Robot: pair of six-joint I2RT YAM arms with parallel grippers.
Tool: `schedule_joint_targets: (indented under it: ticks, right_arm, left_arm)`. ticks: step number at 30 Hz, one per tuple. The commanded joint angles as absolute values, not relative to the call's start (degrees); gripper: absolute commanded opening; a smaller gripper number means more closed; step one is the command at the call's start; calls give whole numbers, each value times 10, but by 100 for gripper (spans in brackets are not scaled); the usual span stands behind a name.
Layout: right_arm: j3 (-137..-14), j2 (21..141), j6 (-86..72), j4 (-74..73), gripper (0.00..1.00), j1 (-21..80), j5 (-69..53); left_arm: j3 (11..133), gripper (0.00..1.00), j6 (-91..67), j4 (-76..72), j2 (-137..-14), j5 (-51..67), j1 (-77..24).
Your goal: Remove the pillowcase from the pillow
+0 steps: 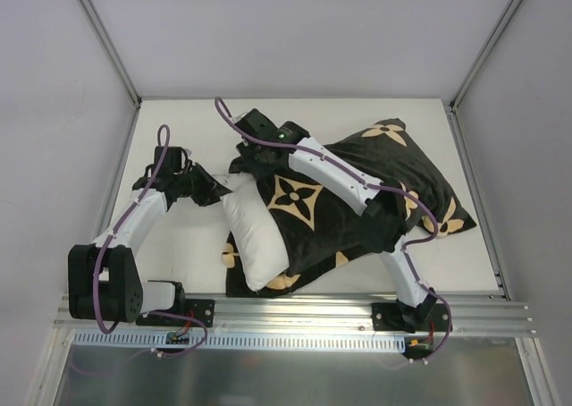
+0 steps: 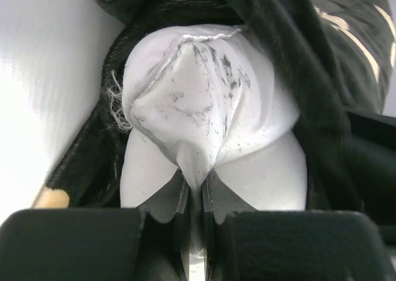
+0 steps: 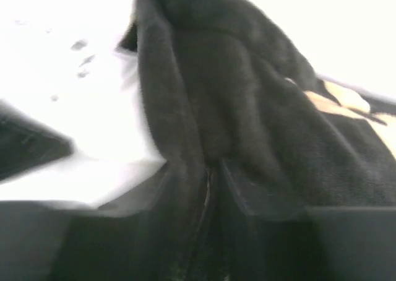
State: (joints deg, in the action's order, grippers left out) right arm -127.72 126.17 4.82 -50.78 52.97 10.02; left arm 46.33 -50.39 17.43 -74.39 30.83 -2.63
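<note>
The black pillowcase [image 1: 357, 191] with tan flower motifs lies across the middle of the table. The white pillow [image 1: 250, 236] sticks out of its open left end. My left gripper [image 1: 217, 190] is shut on a pinched corner of the pillow [image 2: 198, 108], with the dark cover edge [image 2: 291, 52] around it. My right gripper [image 1: 253, 156] reaches over the cover to its upper left edge and is closing on a fold of the black pillowcase [image 3: 223, 101]. The pillow's tag is hidden.
The white table [image 1: 179, 245] has raised walls at left, back and right [image 1: 465, 156]. The metal mounting rail [image 1: 304, 312] with both arm bases runs along the near edge. The right arm [image 1: 357, 187] lies over the cover.
</note>
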Motion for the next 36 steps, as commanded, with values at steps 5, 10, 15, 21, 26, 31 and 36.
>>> schedule_joint_targets:
  ticks: [5,10,15,21,26,31,36]
  right_arm:
    - [-1282,1207,2,-520,2,463,144]
    - [-1220,1128,-45,-502,1,358,155]
    - [-1122,1008,-82,-493,1,251,163]
    - [-1015,927,-80,-428,1,215,94]
    - [-1063,961,-47,-473,51,263,70]
    - [-1046,914,-40,-504,95,272,28]
    - [-907,789,-61,-476,99,300,41]
  left_arm:
    - [471,0,-499,176,-669,340,-29]
    - [508,0,-490,201,-638,338,-26]
    - [576,0,-485,257,-605,361,20]
    - [630,0,-486,272,-593,381,66]
    - [637,0,-476,275,-609,364,69]
    - [671,0,-421,293,-689,344,69]
    - [683,95,-367,321,-734,315,61]
